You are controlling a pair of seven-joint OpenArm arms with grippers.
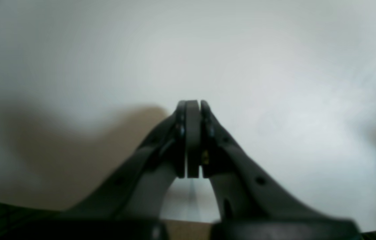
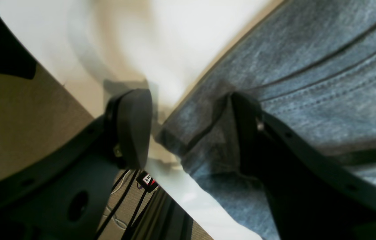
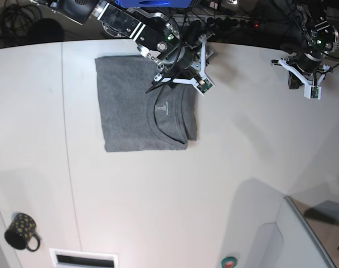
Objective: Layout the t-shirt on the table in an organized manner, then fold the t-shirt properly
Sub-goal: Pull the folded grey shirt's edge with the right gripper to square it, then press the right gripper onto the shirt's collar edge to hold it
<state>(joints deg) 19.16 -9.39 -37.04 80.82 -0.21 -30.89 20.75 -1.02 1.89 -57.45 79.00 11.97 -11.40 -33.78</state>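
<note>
The grey t-shirt (image 3: 137, 109) lies as a folded rectangle on the white table (image 3: 225, 167), its neckline and small label facing up at the right side. My right gripper (image 3: 183, 75) hangs over the shirt's upper right corner. In the right wrist view that gripper (image 2: 191, 130) is open: one finger (image 2: 131, 130) is over bare table (image 2: 181, 33), the other rests on the t-shirt (image 2: 307, 66), with the fabric's edge between them. My left gripper (image 3: 306, 86) is far to the right, away from the shirt. It (image 1: 192, 103) is shut on nothing above the table (image 1: 241, 50).
A black dotted mug (image 3: 22, 230) stands at the near left corner. A white slotted panel (image 3: 83, 258) sits beside it. A grey-rimmed raised piece (image 3: 303, 234) fills the near right corner. A thin dark seam (image 3: 69, 145) crosses the tabletop. Cables hang past the far edge.
</note>
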